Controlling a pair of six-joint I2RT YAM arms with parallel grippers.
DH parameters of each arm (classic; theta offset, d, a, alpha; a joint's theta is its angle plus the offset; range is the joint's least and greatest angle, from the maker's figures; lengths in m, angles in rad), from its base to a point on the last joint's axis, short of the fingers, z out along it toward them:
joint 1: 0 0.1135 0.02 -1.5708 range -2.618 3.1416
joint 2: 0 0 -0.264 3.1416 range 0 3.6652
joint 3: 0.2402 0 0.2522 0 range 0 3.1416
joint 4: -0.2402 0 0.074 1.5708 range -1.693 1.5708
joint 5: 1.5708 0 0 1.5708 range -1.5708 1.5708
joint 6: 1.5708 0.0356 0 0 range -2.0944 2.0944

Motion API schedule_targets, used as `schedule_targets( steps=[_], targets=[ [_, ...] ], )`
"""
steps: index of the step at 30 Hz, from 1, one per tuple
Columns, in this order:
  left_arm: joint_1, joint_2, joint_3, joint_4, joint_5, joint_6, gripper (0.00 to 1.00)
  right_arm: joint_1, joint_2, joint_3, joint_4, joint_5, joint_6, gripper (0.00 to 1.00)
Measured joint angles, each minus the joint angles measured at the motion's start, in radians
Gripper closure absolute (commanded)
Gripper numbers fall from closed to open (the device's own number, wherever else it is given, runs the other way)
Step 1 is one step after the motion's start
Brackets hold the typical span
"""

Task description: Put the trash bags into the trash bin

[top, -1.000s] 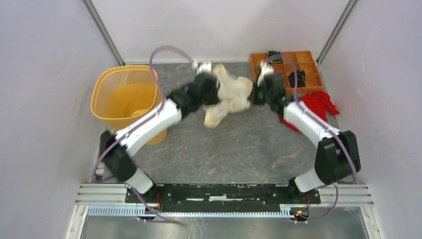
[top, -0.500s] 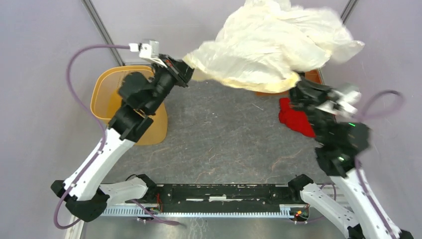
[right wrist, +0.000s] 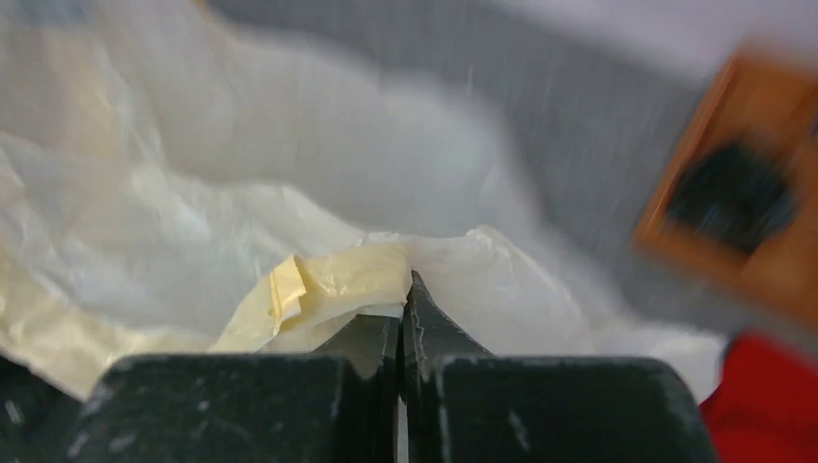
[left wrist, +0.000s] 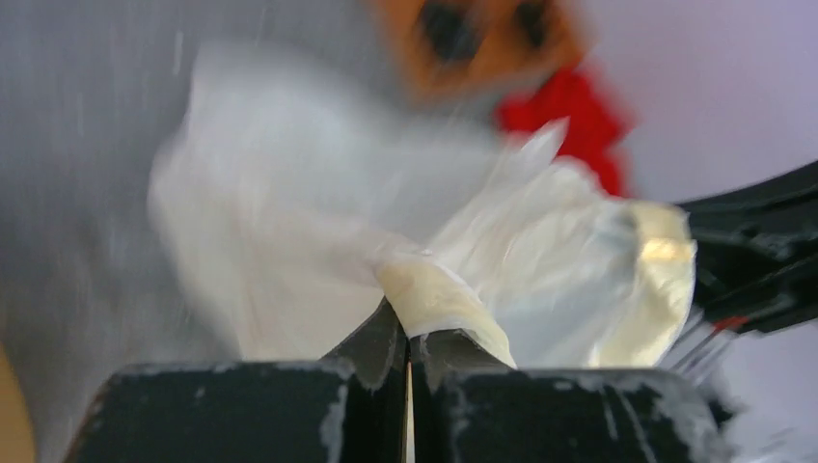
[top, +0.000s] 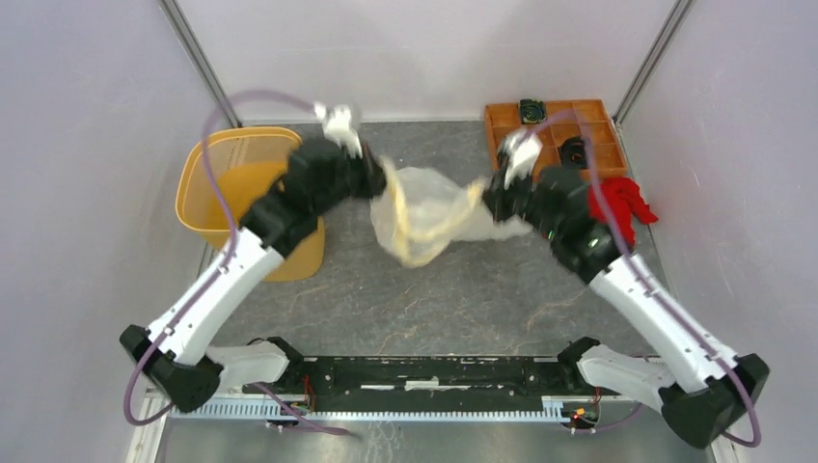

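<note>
Top external: left claw (top: 378, 179) and right claw (top: 489, 198) each pinch the trash bag (top: 429, 210) between them; trash bin (top: 196, 174) beside left claw.

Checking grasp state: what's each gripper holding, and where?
Both pinch the trash bag by its yellowish edge: left gripper one end, right gripper the other.

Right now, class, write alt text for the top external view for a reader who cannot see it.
The left gripper and right gripper, both shut, hold a translucent cream trash bag between them. An orange-yellow trash bin stands left; an orange tray and red cloth lie right.
</note>
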Motion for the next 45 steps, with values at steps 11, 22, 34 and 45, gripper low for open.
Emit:
schedule_targets(
  steps=[11,22,34,45],
  targets=[
    [-0.001,-0.069,0.568,0.298,0.097,0.092,0.98,-0.002,-0.176,0.544,0.267,-0.025,-0.092,1.00],
    [0.001,-0.260,-0.373,0.047,0.028,0.080,0.98,-0.003,-0.053,-0.406,0.028,0.031,0.019,1.00],
    [-0.003,-0.317,-0.024,0.037,0.059,0.129,0.98,-0.002,-0.200,-0.076,-0.049,0.143,-0.041,1.00],
    [-0.285,0.127,0.127,0.206,0.164,0.116,0.98,-0.003,-0.154,-0.135,0.137,-0.114,-0.023,0.98]
  ],
)
